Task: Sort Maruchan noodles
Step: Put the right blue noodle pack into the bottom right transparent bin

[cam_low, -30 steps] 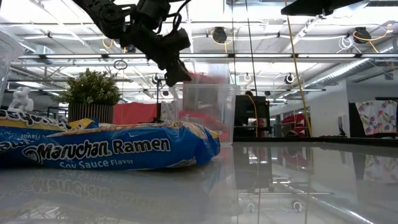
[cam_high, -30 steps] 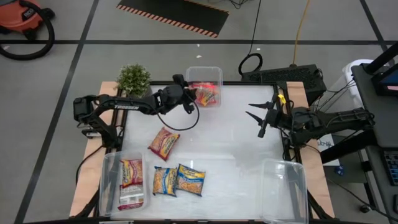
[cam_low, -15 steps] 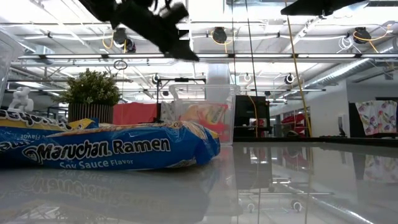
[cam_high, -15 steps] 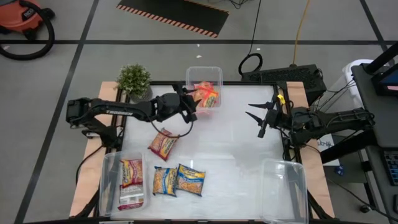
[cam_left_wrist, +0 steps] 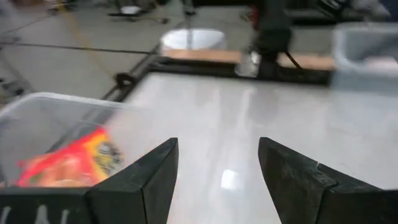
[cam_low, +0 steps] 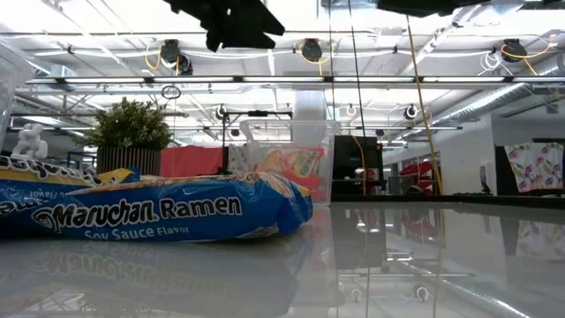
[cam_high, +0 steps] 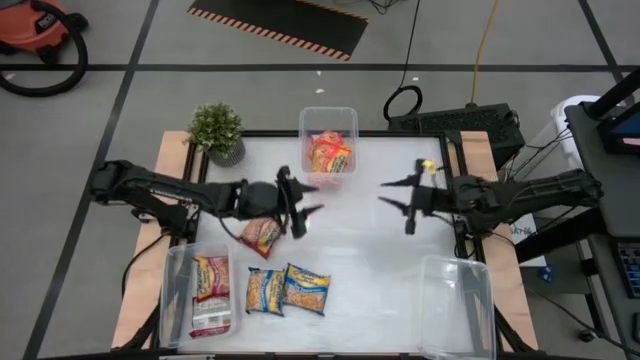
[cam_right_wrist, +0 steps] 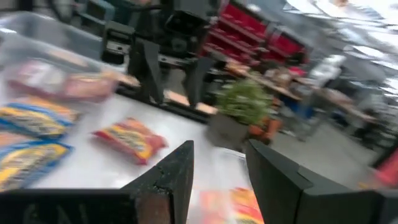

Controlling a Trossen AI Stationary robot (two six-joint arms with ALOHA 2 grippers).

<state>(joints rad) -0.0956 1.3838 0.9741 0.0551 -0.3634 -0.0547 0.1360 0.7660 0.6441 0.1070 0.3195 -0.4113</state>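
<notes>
1. Left bin (cam_high: 176,262), 8 o'clock: red-white packets (cam_high: 210,278) inside.
2. Yellow-blue packets (cam_high: 288,289), 7 o'clock, on the table (cam_high: 370,235).
3. Left gripper (cam_high: 308,200): released, empty, beside red-orange packet (cam_high: 261,235).
4. Far bin (cam_high: 328,116), 12 o'clock: orange packet (cam_high: 330,155) inside.
5. Right gripper (cam_high: 396,194): released, empty, 3 o'clock.

Red-orange noodle packets (cam_high: 329,155) lie in the far clear bin (cam_high: 327,116); one red-orange packet (cam_high: 262,235) lies loose on the desk, two yellow-blue packets (cam_high: 288,289) side by side, red-white ones (cam_high: 211,290) in the near-left bin (cam_high: 170,300)
</notes>
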